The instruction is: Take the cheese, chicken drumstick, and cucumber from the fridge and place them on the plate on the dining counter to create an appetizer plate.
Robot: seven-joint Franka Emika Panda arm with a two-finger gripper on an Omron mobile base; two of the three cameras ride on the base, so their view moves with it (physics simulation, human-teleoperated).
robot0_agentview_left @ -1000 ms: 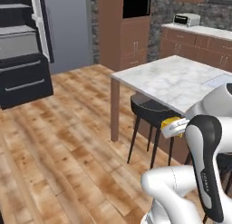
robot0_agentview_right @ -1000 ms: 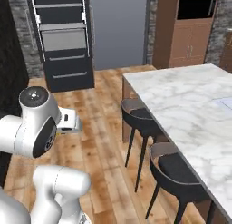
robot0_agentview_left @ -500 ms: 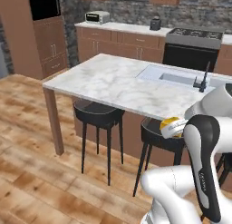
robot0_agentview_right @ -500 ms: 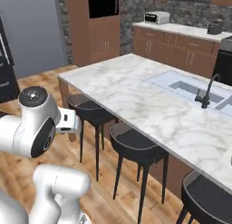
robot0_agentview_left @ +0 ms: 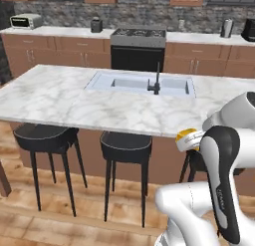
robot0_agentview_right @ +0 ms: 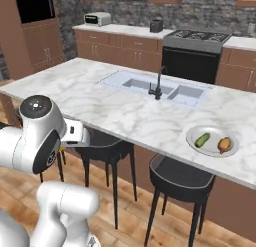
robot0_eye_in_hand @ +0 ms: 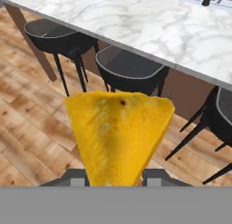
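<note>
Yellow-orange and wedge-shaped, the cheese (robot0_eye_in_hand: pixel 118 139) sits clamped in the jaws, with black stools below it. Over the last second the base has swung away from the dark fridge, so both base views now face the long white marble surface (robot0_agentview_right: pixel 100 98) with its built-in sink (robot0_agentview_right: pixel 155 87). At about four o'clock from the sink, the round white plate (robot0_agentview_right: pixel 212 140) already carries the short green cucumber (robot0_agentview_right: pixel 202 139) and the golden-brown chicken drumstick (robot0_agentview_right: pixel 224 144); probably only the cheese remains. Brown cabinets and a black stove (robot0_agentview_left: pixel 138 49) line the far stone wall.

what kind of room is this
A rendered home kitchen: a marble dining counter with a built-in sink and stools, plus a stove and wooden cabinets along the back wall.
</note>
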